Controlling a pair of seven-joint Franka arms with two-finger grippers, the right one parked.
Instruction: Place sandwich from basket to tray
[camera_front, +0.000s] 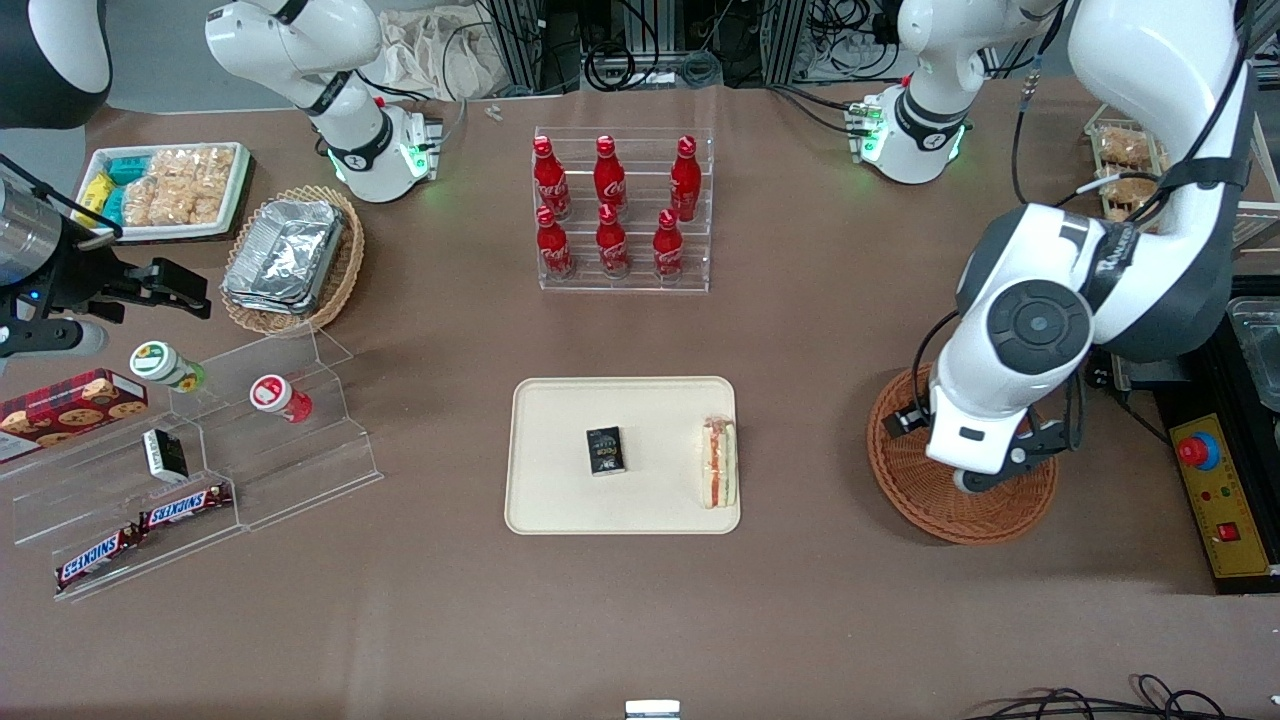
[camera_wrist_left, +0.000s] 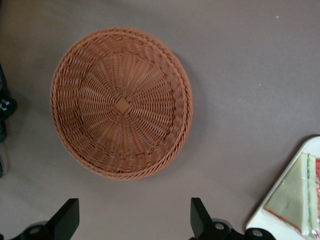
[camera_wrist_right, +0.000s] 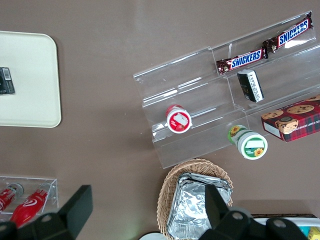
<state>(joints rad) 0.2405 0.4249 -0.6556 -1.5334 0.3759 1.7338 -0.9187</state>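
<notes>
The sandwich (camera_front: 719, 462) (camera_wrist_left: 295, 200), a white-bread wedge with orange and green layers, lies on the cream tray (camera_front: 560, 500) (camera_wrist_left: 311, 146) by the tray's edge nearest the basket. The reddish-brown wicker basket (camera_front: 920, 500) (camera_wrist_left: 121, 105) stands beside the tray toward the working arm's end of the table, and the wrist view shows nothing in it. My left gripper (camera_front: 985, 465) (camera_wrist_left: 132, 225) hangs above the basket, open, with nothing between its black fingers (camera_wrist_left: 67, 220). The arm covers part of the basket in the front view.
A small black box (camera_front: 605, 450) lies mid-tray. A clear rack of red cola bottles (camera_front: 622, 215) stands farther from the front camera. A clear stand with snacks (camera_front: 200, 470), a tan basket of foil containers (camera_front: 290, 260) and a white snack tray (camera_front: 165, 190) sit toward the parked arm's end. A yellow control box (camera_front: 1215, 490) lies beside the basket.
</notes>
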